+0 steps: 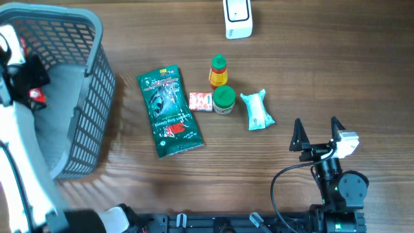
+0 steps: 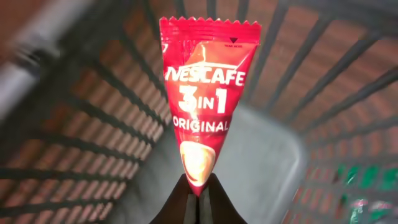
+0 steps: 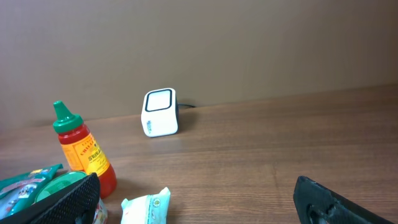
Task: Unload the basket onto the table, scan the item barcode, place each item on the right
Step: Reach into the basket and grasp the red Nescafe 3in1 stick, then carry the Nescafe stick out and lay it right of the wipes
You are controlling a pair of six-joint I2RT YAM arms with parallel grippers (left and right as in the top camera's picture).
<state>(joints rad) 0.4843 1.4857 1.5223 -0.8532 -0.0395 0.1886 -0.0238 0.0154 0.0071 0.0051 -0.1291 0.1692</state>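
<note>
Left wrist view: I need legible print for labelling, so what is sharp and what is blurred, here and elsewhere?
Left wrist: red Nescafe sachet sharp, grey mesh basket behind it blurred. Right wrist: white cube scanner crisp, near fingertips soft. Overhead: evenly lit.

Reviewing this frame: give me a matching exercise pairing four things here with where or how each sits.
1 Nescafe sachet
2 barcode scanner
3 green snack bag
4 right end effector

A open, holding nothing
B at the far edge of the table
C pinched by the left end effector inside the basket
D lying flat beside the basket

Pairs: 1-C, 2-B, 3-D, 4-A
</note>
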